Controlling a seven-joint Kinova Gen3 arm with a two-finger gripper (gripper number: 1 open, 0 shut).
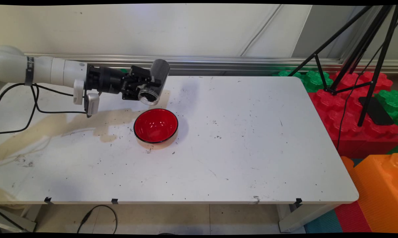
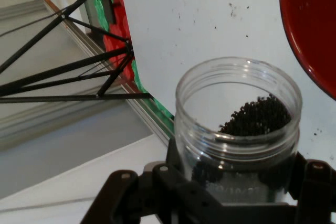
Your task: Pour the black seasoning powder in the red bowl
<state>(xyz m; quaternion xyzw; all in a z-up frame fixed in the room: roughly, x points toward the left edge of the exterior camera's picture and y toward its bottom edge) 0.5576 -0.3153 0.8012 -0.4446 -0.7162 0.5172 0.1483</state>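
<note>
— Holding what, and where?

— My gripper [image 1: 145, 86] is closed around a clear plastic jar [image 1: 154, 82], tipped nearly onto its side, mouth facing the table's near edge. Small black grains [image 2: 255, 115] sit inside, close to the rim.

— What lies beneath?

— A red bowl [image 1: 155, 125], empty, left of the white table's [image 1: 251, 138] middle. The jar's mouth hangs just short of the bowl's far rim.

— Risk?

— I judge grains could spill behind the bowl, because the mouth isn't over it. Stray specks already dot the table.
</note>
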